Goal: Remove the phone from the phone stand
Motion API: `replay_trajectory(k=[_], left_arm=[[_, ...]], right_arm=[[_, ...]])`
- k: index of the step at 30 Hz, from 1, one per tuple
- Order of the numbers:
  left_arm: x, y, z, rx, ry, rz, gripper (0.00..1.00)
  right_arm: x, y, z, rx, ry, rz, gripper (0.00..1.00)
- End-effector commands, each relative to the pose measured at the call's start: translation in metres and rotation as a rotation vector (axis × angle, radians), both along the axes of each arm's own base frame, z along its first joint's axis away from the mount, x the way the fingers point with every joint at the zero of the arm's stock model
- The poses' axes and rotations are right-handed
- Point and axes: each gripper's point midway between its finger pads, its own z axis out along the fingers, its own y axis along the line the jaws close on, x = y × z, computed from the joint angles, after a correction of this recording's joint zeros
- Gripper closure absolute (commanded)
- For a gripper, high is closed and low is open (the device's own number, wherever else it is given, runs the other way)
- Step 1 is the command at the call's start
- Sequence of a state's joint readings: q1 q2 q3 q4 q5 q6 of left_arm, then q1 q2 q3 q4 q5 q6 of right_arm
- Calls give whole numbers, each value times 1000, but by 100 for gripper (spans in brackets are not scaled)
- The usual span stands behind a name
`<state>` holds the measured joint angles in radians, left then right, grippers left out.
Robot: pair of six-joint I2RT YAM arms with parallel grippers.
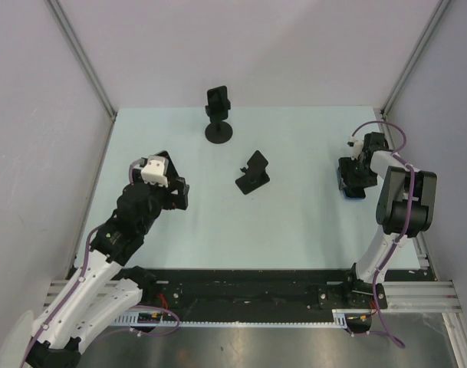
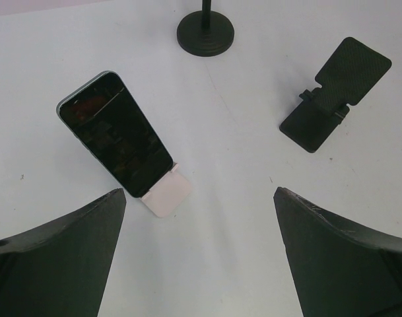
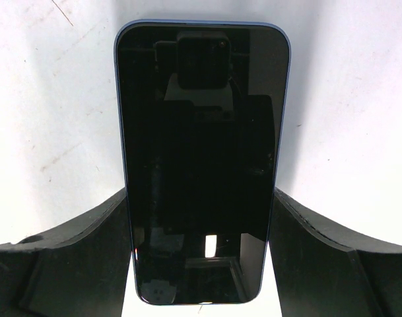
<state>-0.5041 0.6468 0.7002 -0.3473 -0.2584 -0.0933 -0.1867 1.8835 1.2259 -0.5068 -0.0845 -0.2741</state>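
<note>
A blue-edged phone (image 3: 201, 158) with a dark screen fills the right wrist view, and the white table top shows under its lower end. My right gripper (image 3: 201, 198) is shut on the phone's two long edges. In the top view this gripper (image 1: 353, 180) is at the table's right side, with the phone's blue edge (image 1: 351, 193) below it. A second, green-edged phone (image 2: 115, 135) leans on a small white stand (image 2: 166, 193). My left gripper (image 2: 199, 198) is open and empty well away from it. In the top view the left gripper (image 1: 175, 192) hides that phone.
An empty black folding stand (image 1: 254, 172) stands mid-table and also shows in the left wrist view (image 2: 336, 92). A black pole stand (image 1: 218, 115) with a round base (image 2: 205, 32) is at the back. Grey walls close the table's sides and back.
</note>
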Motion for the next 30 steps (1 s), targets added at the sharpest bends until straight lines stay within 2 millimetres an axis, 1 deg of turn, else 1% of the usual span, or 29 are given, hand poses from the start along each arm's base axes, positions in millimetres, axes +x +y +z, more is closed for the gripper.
replay_trajectory(k=[1, 5, 9, 12, 13, 16, 21, 24, 25, 27, 28, 30], left_arm=[[0, 2, 8, 11, -33, 1, 0], [0, 3, 8, 11, -34, 6, 0], [0, 3, 7, 12, -32, 6, 0], [0, 3, 8, 14, -34, 5, 0], [0, 3, 7, 14, -33, 5, 0], [0, 2, 8, 13, -34, 4, 0], [-1, 3, 8, 13, -36, 3, 0], [-1, 3, 8, 13, -37, 6, 0], [-1, 3, 8, 14, -38, 3, 0], [-1, 3, 8, 12, -37, 3, 0], [-1, 2, 8, 11, -37, 2, 0], [0, 2, 8, 9, -35, 1, 0]], right_arm=[[-14, -2, -25, -9, 85, 22, 39], [-16, 0, -29, 1, 100, 25, 31], [-19, 2, -35, 12, 120, 27, 29], [-21, 2, -38, 17, 129, 24, 24], [-20, 3, -36, 15, 123, 25, 22], [-19, 2, -35, 16, 121, 21, 18], [-19, 3, -34, 18, 119, 21, 16], [-17, 5, -29, 25, 104, 20, 14], [-16, 4, -27, 22, 94, 20, 12], [-12, 3, -15, 4, 64, 15, 10], [-8, 2, -10, -8, 46, 11, 6], [-3, -1, 7, -38, -2, -7, 3]])
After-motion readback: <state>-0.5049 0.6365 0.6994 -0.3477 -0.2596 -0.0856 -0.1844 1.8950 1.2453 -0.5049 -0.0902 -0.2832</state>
